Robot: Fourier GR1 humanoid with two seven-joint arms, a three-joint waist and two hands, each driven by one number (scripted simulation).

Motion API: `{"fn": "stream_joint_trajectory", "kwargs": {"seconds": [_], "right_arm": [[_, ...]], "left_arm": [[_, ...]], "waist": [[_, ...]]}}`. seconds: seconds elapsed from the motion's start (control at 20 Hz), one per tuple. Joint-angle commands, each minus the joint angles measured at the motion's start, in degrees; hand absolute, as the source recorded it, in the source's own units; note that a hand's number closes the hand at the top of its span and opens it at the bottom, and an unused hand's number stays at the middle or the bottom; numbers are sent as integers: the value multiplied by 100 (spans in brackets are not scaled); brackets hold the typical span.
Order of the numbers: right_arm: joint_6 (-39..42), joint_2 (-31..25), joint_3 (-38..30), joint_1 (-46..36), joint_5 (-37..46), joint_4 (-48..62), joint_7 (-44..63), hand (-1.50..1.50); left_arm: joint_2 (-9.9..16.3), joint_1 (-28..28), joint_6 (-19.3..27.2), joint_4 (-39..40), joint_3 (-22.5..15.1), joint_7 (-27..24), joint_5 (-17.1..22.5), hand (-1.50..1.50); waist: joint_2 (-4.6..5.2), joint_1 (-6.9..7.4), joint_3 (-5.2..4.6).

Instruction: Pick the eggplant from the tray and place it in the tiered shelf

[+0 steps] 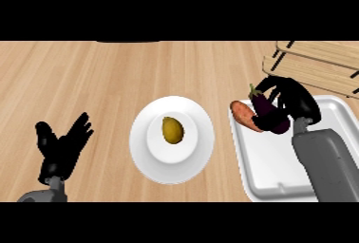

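A dark purple eggplant (pixel 270 114) with a green stem is held in my right hand (pixel 293 97), whose fingers curl round it above the left part of the white tray (pixel 280 185). An orange sweet potato (pixel 245 116) lies at the tray's left rim, right beside the eggplant. The wooden tiered shelf (pixel 319 64) stands at the far right, just beyond the hand. My left hand (pixel 61 147) rests open at the lower left, fingers up.
A white plate (pixel 144 147) sits in the middle of the wooden counter with a yellow-brown potato (pixel 173 130) on it. The counter stretches bare toward the far left.
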Motion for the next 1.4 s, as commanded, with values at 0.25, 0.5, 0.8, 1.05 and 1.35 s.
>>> {"fn": "stream_joint_trajectory", "kwargs": {"seconds": [0.25,0.5,0.8,1.05,1.35], "right_arm": [[193,-429,-459,-372,164,-2702,1531,150],[867,-776,-922,-946,55,-3304,2583,150],[1528,-1576,-1670,-2463,-416,-2183,2880,150],[1127,-1934,-2096,-2875,-363,-1244,2390,150],[1065,-2721,-2488,-3376,-404,240,1407,150]], "left_arm": [[-45,117,52,40,19,50,-37,0],[-89,-17,-65,404,36,-220,-65,0],[62,-148,-204,177,144,138,96,0],[139,97,-320,-72,188,147,143,0],[-76,74,-161,-246,-25,380,15,0]], "waist": [[-3,-93,-25],[37,-4,-22],[54,85,-23],[56,116,-19],[67,131,-16]]}}
